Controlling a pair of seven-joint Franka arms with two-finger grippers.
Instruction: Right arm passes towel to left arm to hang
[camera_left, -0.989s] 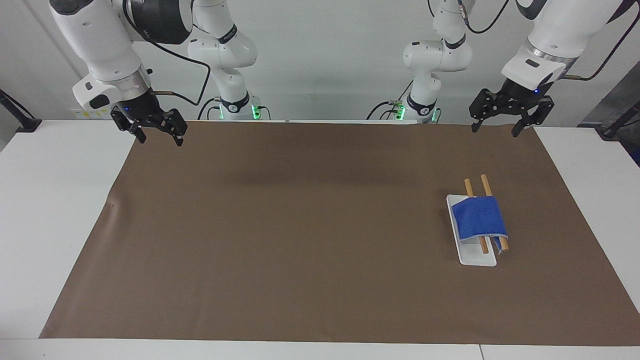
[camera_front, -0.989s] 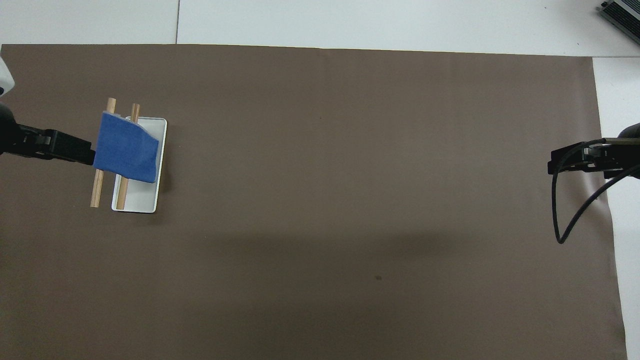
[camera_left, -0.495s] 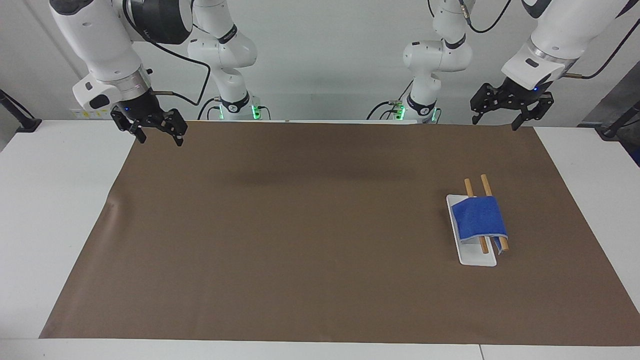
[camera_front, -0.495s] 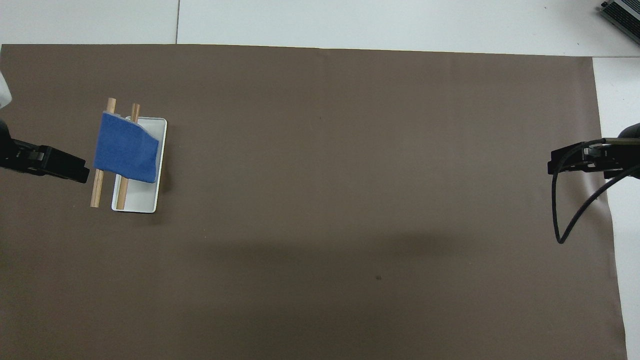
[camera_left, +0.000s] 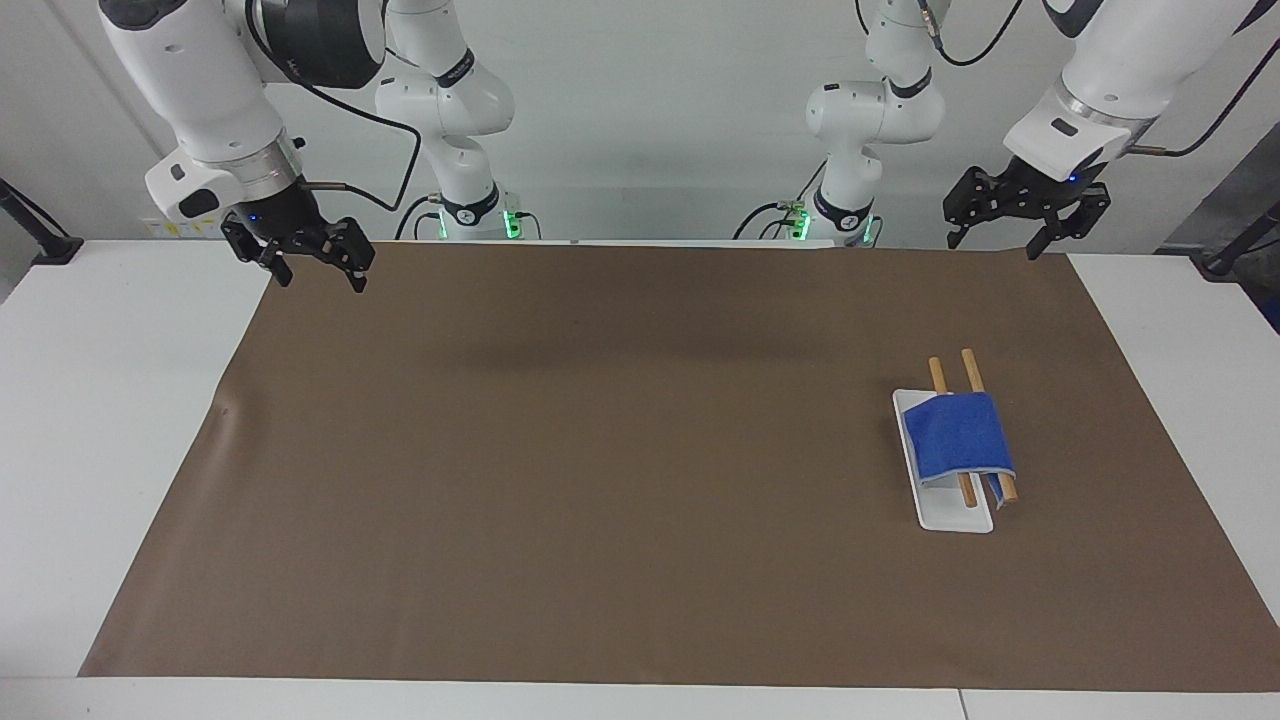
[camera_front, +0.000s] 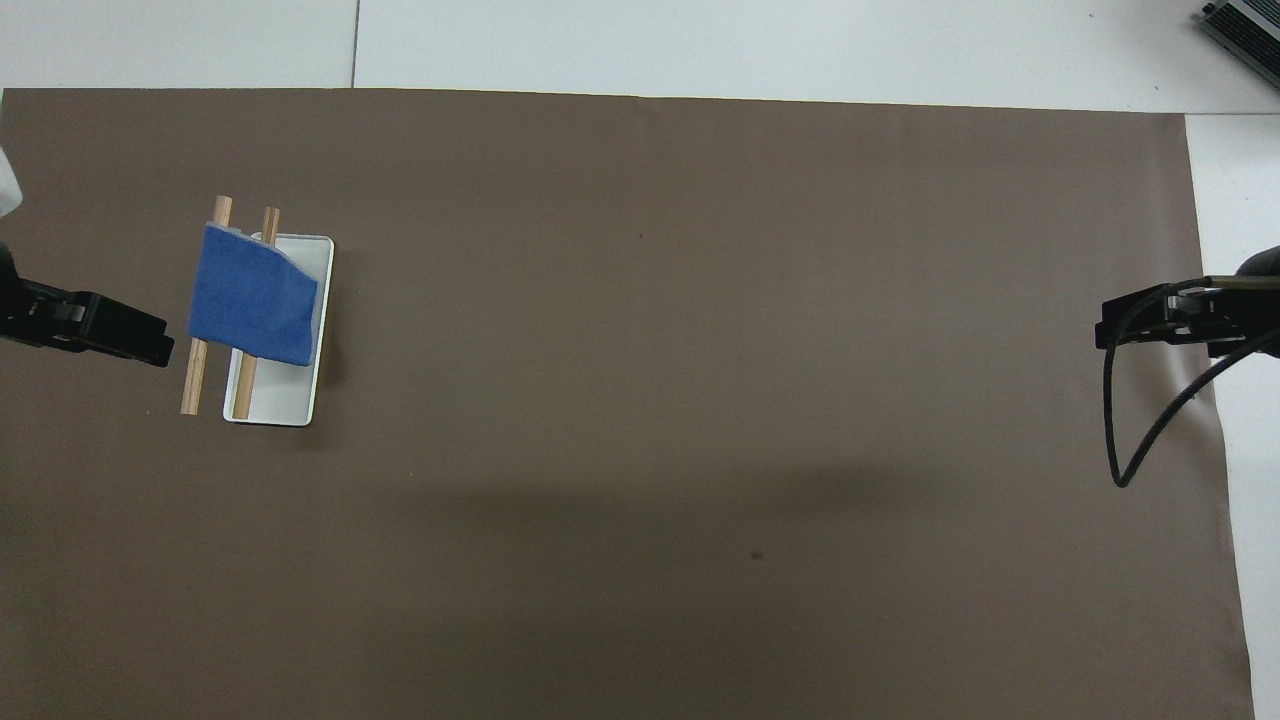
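My two black two-finger grippers hang up near my own end of the table: the left gripper (camera_left: 994, 248), at the upper right of the facing view, has its fingers spread wide and empty over the edge of the brown paper table cover (camera_left: 620, 460); the right gripper (camera_left: 317, 277), at the upper left, is spread and empty too, waiting. Farther out, at that view's right, the bright blue nubby folded towel (camera_left: 958, 436) lies draped over the two wooden rods (camera_left: 968, 372) of the white-based rack (camera_left: 950, 518), which looks like the job done. The risk now: the drape looks uneven, so the towel could slide off, or a low sweep of my left arm could nudge the light rack.
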